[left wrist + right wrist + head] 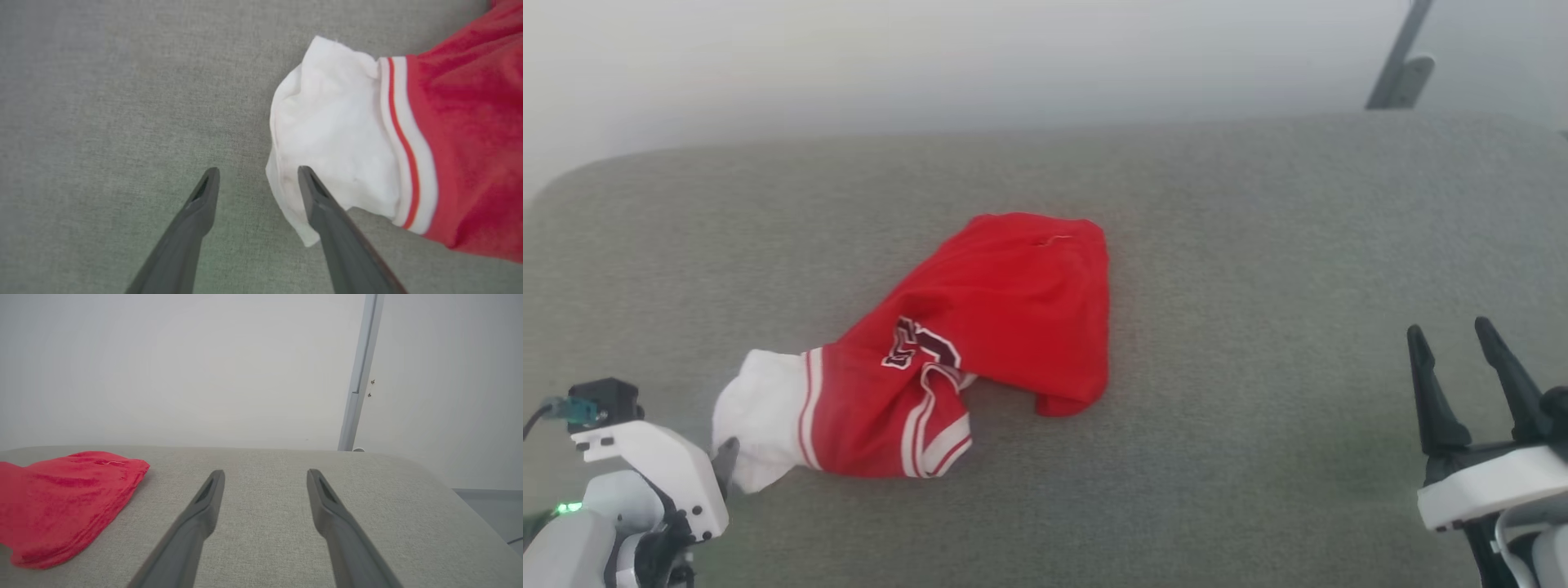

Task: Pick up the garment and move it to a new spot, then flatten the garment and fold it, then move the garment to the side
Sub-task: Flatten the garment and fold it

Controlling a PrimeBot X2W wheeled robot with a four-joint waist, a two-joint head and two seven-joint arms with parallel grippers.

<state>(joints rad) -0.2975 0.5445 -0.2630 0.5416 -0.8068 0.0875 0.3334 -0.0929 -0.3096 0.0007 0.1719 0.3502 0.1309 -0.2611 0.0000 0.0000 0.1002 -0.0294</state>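
The garment (1001,314), a red jersey with a dark number outlined in white, lies crumpled in the middle of the grey cushion. Its white sleeve (760,416) with striped trim points toward my left gripper (721,467) at the lower left. In the left wrist view that gripper (257,175) is open just above the cushion; its right finger (327,212) overlaps the edge of the white sleeve (335,130), and bare fabric lies between the fingers. My right gripper (1458,359) stands open at the lower right, well clear of the garment (61,498), with nothing between its fingers (196,522).
The grey cushioned surface (1258,245) stretches wide, with rounded far corners and an edge at the right (457,498). Behind it is a pale wall with a slanted metal post (1401,57).
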